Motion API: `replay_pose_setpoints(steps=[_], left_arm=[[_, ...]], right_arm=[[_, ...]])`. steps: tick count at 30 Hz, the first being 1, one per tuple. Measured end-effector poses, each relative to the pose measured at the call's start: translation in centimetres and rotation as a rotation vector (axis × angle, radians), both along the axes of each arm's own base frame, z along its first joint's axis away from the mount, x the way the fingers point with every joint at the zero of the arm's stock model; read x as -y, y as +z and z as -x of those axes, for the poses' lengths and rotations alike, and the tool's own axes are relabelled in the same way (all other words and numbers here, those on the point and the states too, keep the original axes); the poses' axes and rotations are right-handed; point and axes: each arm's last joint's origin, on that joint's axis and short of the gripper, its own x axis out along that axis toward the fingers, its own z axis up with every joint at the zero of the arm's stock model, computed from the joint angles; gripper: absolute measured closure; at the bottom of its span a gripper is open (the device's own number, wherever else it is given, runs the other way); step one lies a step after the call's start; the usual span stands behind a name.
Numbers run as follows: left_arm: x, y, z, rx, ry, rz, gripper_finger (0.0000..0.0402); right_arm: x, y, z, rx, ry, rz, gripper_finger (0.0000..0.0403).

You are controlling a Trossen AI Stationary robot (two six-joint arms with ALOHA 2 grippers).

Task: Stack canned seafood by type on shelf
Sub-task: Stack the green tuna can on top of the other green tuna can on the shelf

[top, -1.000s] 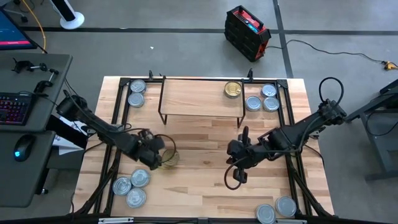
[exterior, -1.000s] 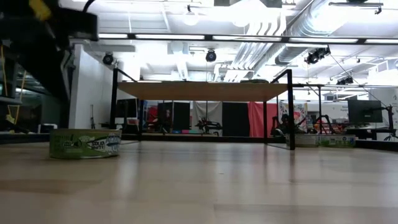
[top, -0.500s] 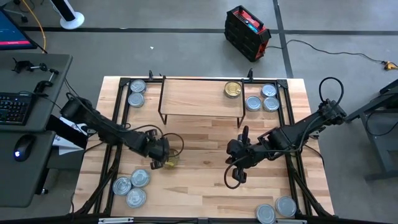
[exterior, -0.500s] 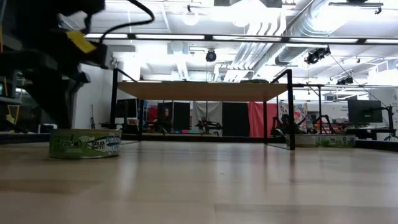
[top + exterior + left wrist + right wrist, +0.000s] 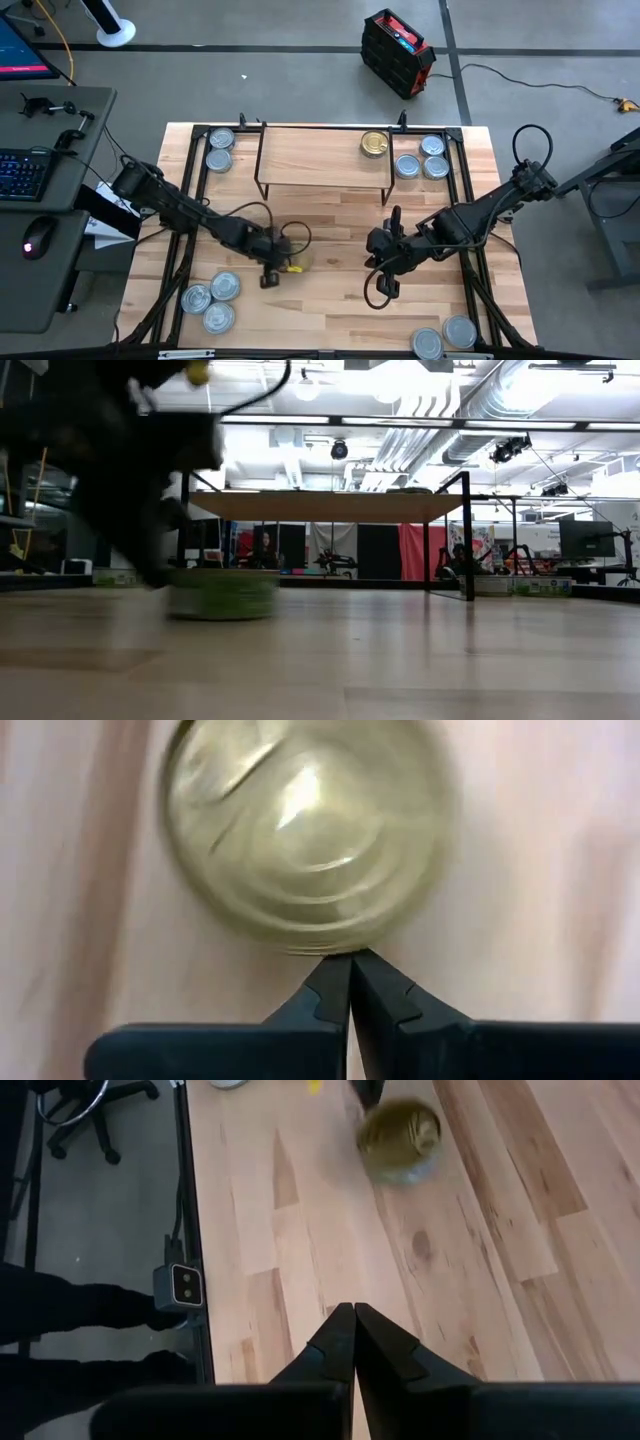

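Observation:
A gold-lidded tin (image 5: 305,830) with a green label lies flat on the table, left of centre (image 5: 299,261), blurred in the low view (image 5: 222,592). My left gripper (image 5: 350,956) is shut, its tips at the tin's edge; it reaches in from the table's left (image 5: 280,266). My right gripper (image 5: 352,1312) is shut and hovers right of centre (image 5: 370,258), holding nothing. The shelf (image 5: 325,155) stands at the far middle with a second gold tin (image 5: 374,144) on its right end. My left gripper has its shut fingertips (image 5: 336,970) against the rim of the gold tin's side wall (image 5: 330,946). The fingers slant down, coming from the table's left. The tin rests flat on the table, lid up.
Silver tins lie in groups at the far left (image 5: 219,148), the far right (image 5: 425,158), the near left (image 5: 212,300) and the near right (image 5: 445,337). A black frame runs along the table's sides. Bare wood lies between the two grippers.
My left gripper has gone toward the table's right edge and down, tipping more steeply. The gold tin with the green label has slid along the table toward the right, staying flat.

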Motion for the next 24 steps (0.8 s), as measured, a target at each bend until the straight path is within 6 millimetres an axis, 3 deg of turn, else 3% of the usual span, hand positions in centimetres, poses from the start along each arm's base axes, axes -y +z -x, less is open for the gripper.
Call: replay_pose_setpoints(steps=[4,8,12,18,24], left_arm=[[0.0,0.6,-2.6,0.189,0.035,0.043,0.0401],[-0.8,1.3,-4.8,0.222,0.078,0.048,0.0401],[-0.8,3.4,-6.1,0.259,0.049,0.027,0.0401],[0.6,4.3,-4.7,0.111,-0.088,-0.069,0.0401],[1.5,1.6,-3.2,0.170,-0.041,-0.080,0.0401]], right_arm=[[0.0,0.0,0.0,0.000,0.001,0.000,0.0403],[0.0,0.0,0.0,0.002,0.013,0.010,0.0403],[0.0,0.0,0.0,0.004,0.020,0.018,0.0402],[0.0,-0.6,-0.5,-0.017,0.001,0.017,0.0402],[-0.5,-5.5,-3.7,-0.212,-0.062,-0.016,0.0403]])
